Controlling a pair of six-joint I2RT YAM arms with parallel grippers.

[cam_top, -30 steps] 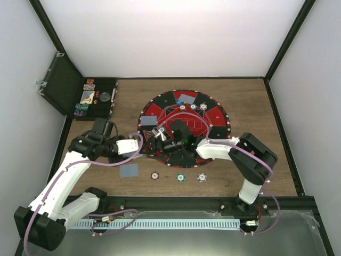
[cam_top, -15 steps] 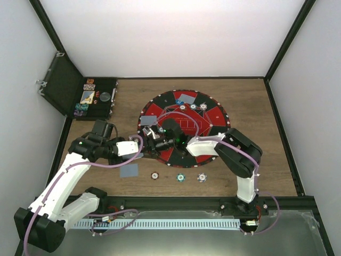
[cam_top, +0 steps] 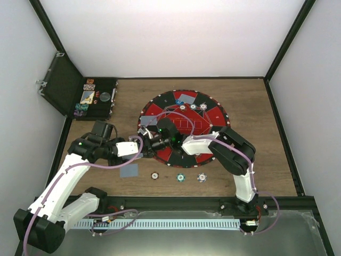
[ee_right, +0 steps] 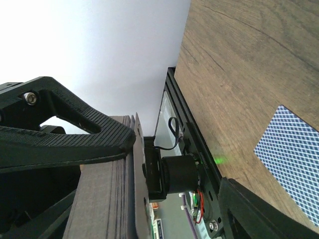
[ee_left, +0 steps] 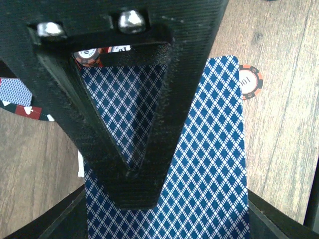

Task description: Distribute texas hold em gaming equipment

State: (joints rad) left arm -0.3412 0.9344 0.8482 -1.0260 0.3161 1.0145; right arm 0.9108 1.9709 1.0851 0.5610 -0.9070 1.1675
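My left gripper (cam_top: 143, 144) is shut on a deck of playing cards (ee_left: 209, 164) with blue diamond backs, held at the mat's left edge. My right gripper (cam_top: 151, 140) has reached over to it. In the right wrist view the deck's edge (ee_right: 107, 199) stands between the open jaws, with one finger (ee_right: 65, 144) against its side and the other well apart. One card (cam_top: 129, 170) lies on the wood below the left gripper. Two cards (cam_top: 186, 98) (cam_top: 149, 120) lie on the mat. Three poker chips (cam_top: 180, 177) sit in a row on the wood, and three more (cam_top: 193, 107) on the mat.
The round red-and-black mat (cam_top: 213, 114) fills the table's middle. An open black case (cam_top: 98, 109) with chips stands at the back left. Black frame rails edge the table. An orange chip (ee_left: 250, 81) lies beside the deck in the left wrist view.
My right gripper has moved left across the mat up to the deck in my left gripper, and its jaws have narrowed somewhat. The left arm has barely moved.
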